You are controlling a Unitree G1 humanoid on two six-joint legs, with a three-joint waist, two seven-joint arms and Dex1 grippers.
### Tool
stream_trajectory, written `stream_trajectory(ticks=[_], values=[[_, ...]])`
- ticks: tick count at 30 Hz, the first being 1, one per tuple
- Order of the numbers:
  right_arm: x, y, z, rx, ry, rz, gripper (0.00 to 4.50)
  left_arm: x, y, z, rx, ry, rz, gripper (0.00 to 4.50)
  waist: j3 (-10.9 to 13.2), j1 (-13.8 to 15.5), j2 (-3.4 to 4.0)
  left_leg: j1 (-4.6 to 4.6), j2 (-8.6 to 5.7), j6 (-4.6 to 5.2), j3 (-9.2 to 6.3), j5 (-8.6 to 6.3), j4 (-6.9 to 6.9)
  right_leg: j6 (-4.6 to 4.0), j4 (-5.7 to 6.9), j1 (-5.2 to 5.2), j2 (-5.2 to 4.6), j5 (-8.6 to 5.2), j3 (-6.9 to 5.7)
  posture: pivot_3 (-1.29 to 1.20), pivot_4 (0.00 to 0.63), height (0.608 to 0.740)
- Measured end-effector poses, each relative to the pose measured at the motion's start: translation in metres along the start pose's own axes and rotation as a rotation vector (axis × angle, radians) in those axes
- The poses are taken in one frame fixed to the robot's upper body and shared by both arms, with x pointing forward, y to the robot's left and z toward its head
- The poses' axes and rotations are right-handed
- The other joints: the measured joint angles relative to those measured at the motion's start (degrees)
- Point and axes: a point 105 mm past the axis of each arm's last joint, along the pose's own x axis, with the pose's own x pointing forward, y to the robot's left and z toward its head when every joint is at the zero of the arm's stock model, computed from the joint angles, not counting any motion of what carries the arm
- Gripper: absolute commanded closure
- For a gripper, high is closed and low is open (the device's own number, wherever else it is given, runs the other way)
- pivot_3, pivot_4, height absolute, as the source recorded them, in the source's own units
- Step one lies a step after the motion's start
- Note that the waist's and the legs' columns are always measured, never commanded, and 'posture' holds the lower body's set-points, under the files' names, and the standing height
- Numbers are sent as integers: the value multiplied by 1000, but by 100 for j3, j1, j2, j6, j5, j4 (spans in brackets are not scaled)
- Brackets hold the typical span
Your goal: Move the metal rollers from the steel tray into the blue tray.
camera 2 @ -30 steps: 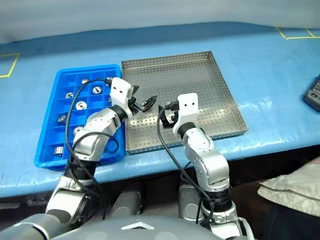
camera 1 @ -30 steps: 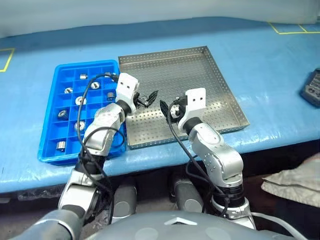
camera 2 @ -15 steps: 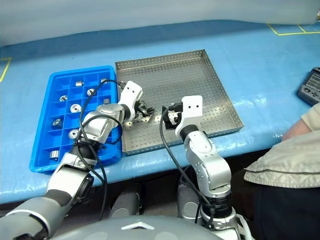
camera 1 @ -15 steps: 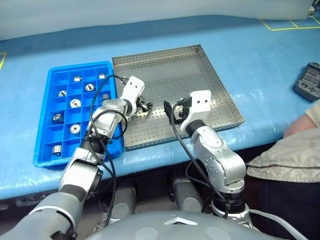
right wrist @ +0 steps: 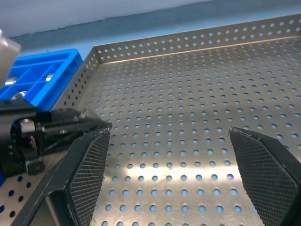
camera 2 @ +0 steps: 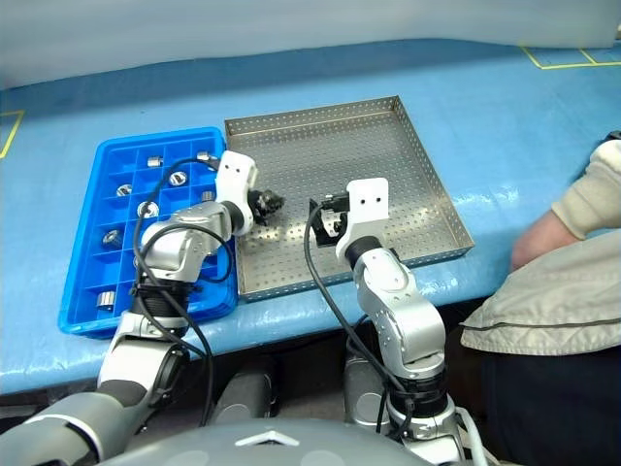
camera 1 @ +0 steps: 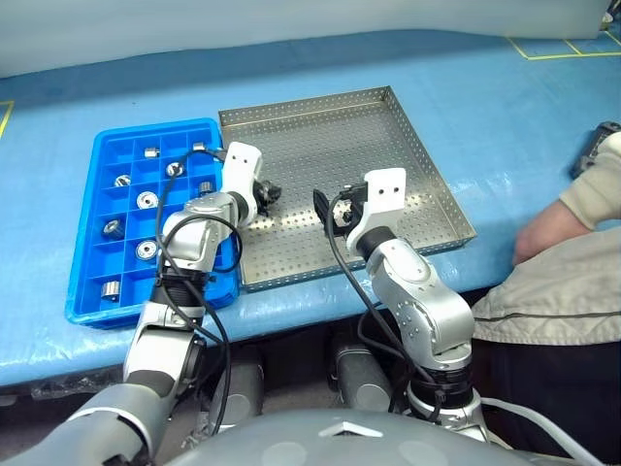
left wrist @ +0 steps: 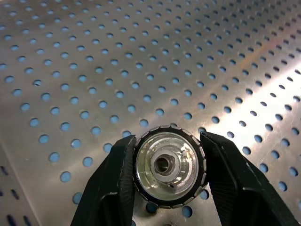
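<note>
My left gripper [left wrist: 169,170] is shut on a metal roller [left wrist: 168,165], a shiny ring with a central hole, held just above the perforated floor of the steel tray [camera 1: 335,146]. From the head views, that gripper [camera 1: 269,194] sits over the tray's left part, close to the blue tray [camera 1: 155,127]. Several metal rollers [camera 1: 147,200] lie in the blue tray's compartments. My right gripper [right wrist: 176,174] is open with nothing between its fingers, hovering over the middle of the steel tray [right wrist: 197,108], a little to the right of the left gripper [right wrist: 51,129].
A person's sleeve and hand [camera 1: 548,233] rest on the blue table [camera 1: 485,87] at the right edge, beside the steel tray. A dark device [camera 1: 604,131] lies partly behind the sleeve. Yellow tape marks [camera 1: 553,47] show at the back right.
My left gripper has closed on a roller and shifted left in the steel tray, toward the blue tray. A person's arm has come in from the right. My right gripper has barely moved.
</note>
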Motion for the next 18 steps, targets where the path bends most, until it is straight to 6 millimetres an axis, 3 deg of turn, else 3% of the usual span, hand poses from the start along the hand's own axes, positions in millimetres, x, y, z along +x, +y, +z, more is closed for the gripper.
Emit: stream_trajectory(ticks=[2,4,9,13,18], values=[[1,7,0,-15,2,38,214,-18,14,15,-26,-121,89,2646,0,3,0,2,0,0,2,0,-2,-1,-1,0,0,0,3,32,150,740],[1,11,-2,-31,9,67,214,-30,27,16,-22,-165,166,2646,0,27,0,2,0,0,2,0,-2,-1,-1,0,0,0,3,36,150,740],[-3,17,-11,-86,42,141,214,-65,68,0,-19,-189,378,2646,0,120,-1,3,-2,-2,3,1,2,0,0,2,0,0,3,62,150,740],[-3,22,-11,-89,44,168,214,-74,80,-11,-17,-170,432,2646,-1,225,-4,6,-3,-3,2,2,8,-1,-1,10,0,0,3,63,150,740],[-3,23,-12,-93,44,172,214,-72,84,-28,-22,-102,442,2646,-2,252,-4,6,-4,-3,3,2,10,0,-2,10,0,1,3,40,150,740]])
